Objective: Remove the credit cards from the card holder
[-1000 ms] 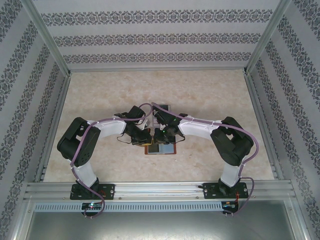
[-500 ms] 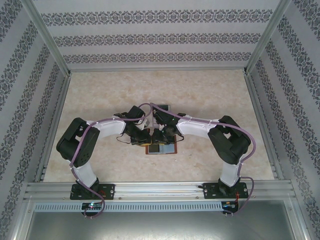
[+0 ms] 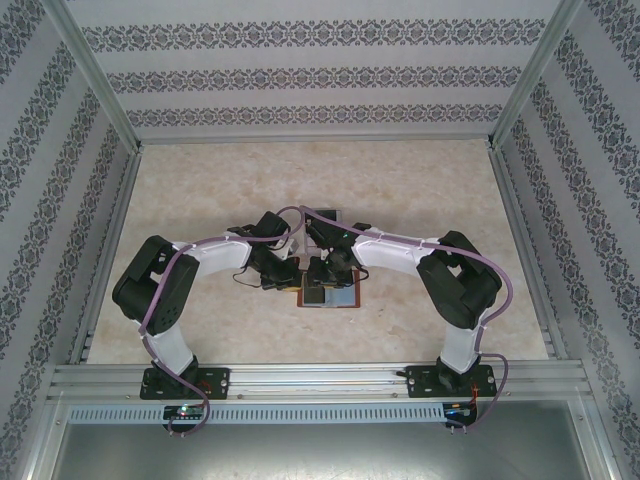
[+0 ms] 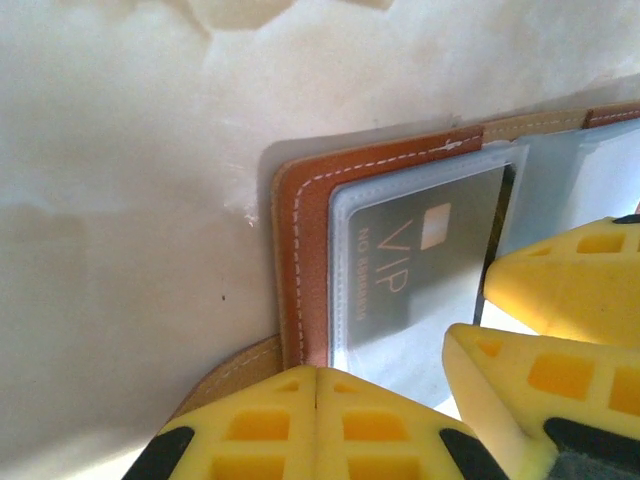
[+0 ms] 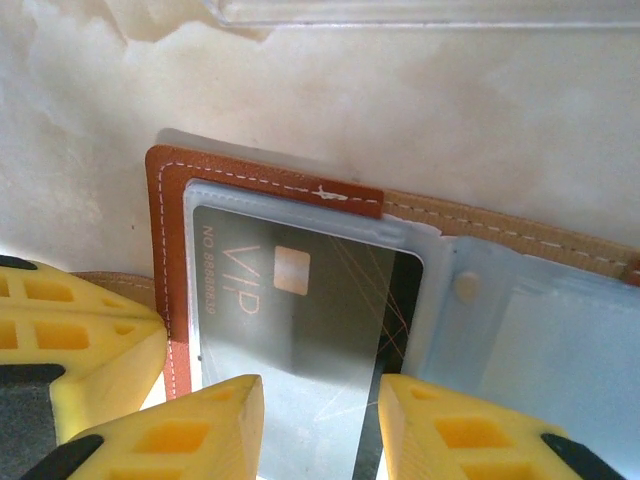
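The right pincer (image 5: 320, 405) stands partly open, its two yellow fingers apart with nothing gripped between them. Just ahead of that gap, and partly under it, lies the dark credit card (image 5: 300, 300), marked VIP, in a clear sleeve of the open card holder (image 5: 165, 270). The left pincer (image 4: 316, 385) is closed, its fingers meeting at the holder's leather edge on the tabletop (image 4: 120, 200).
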